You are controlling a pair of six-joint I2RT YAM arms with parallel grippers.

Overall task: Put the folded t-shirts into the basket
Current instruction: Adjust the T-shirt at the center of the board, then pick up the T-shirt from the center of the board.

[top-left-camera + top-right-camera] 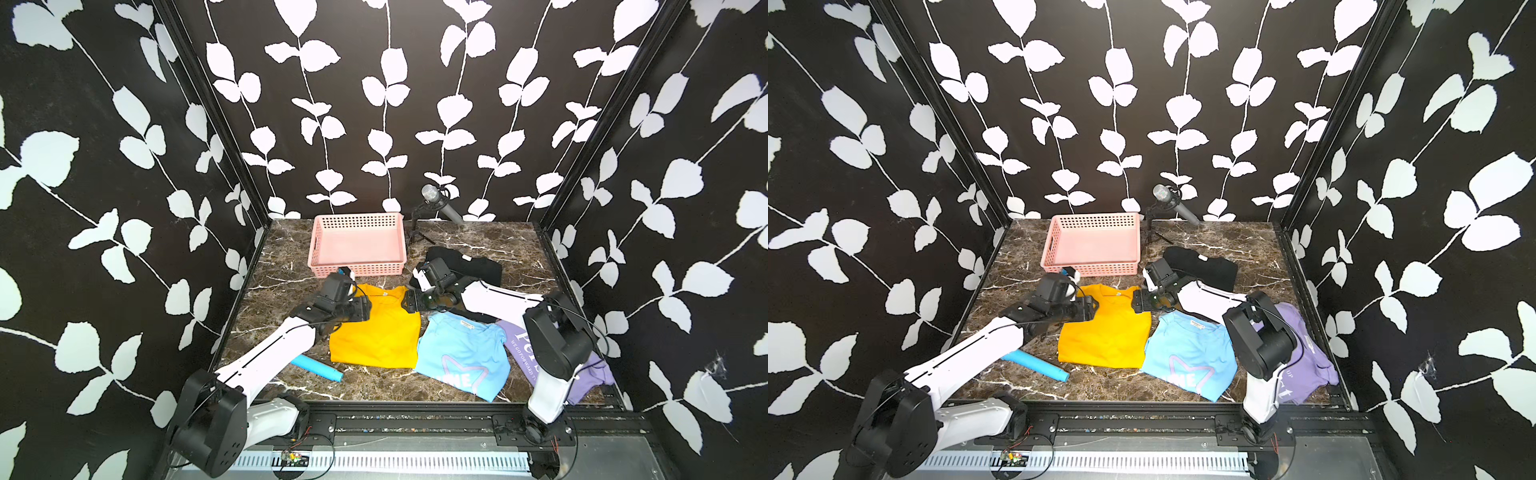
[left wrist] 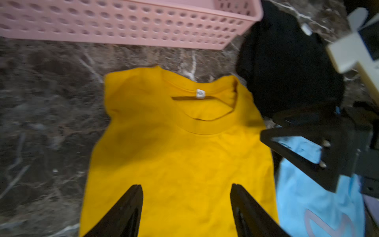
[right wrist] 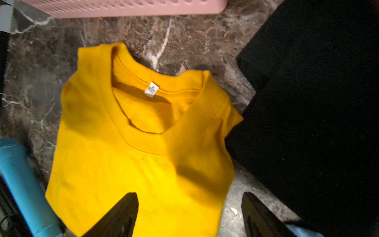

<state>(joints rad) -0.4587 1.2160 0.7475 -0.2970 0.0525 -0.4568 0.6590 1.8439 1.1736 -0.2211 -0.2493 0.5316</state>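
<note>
1. Starting at the left, we see a light blue tube (image 1: pixel 318 368) lying on the marble table (image 1: pixel 282 291), partly under the left arm.
2. We find the left gripper (image 2: pixel 186 186) over the yellow shirt (image 1: pixel 378 332), fingers spread wide with nothing between them.
3. We see the pink basket (image 1: pixel 357 270) at the back, near the yellow shirt's collar but apart from it.
4. We find the right gripper (image 3: pixel 189 195) parted and empty, straddling that shirt's right edge.
5. We see the black shirt (image 1: pixel 478 266) right of the basket, the light blue shirt (image 1: pixel 461 353) just beside the yellow one, and the lavender shirt (image 1: pixel 515 345) farthest right, partly hidden by the right arm. All four lie on the table.
</note>
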